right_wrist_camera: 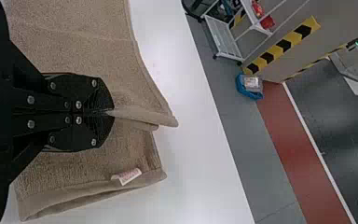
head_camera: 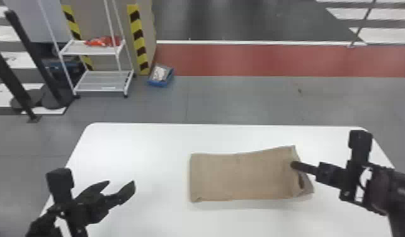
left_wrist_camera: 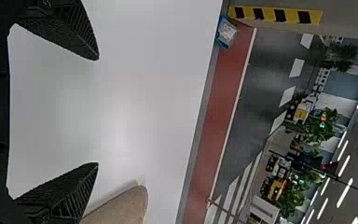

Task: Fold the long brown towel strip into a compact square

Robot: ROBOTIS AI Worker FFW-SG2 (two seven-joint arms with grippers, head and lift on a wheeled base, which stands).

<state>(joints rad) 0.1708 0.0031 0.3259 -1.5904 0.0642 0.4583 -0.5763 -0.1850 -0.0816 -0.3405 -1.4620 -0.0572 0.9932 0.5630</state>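
The brown towel strip (head_camera: 239, 176) lies on the white table, its long side running left to right, with its right end bunched and raised. At that right end is my right gripper (head_camera: 293, 165); in the right wrist view my right gripper (right_wrist_camera: 107, 113) is shut on a pinched ridge of the towel (right_wrist_camera: 88, 56), and an end with a small label lies beside it. My left gripper (head_camera: 121, 186) stands left of the towel, apart from it. In the left wrist view my left gripper (left_wrist_camera: 98, 112) is open, with a towel corner (left_wrist_camera: 121, 205) beyond one finger.
The white table (head_camera: 141, 141) extends around the towel. Beyond its far edge, on the floor, stand a white wheeled shelf rack (head_camera: 100, 80), a blue bin (head_camera: 160, 75) and black posts (head_camera: 37, 60) at the far left.
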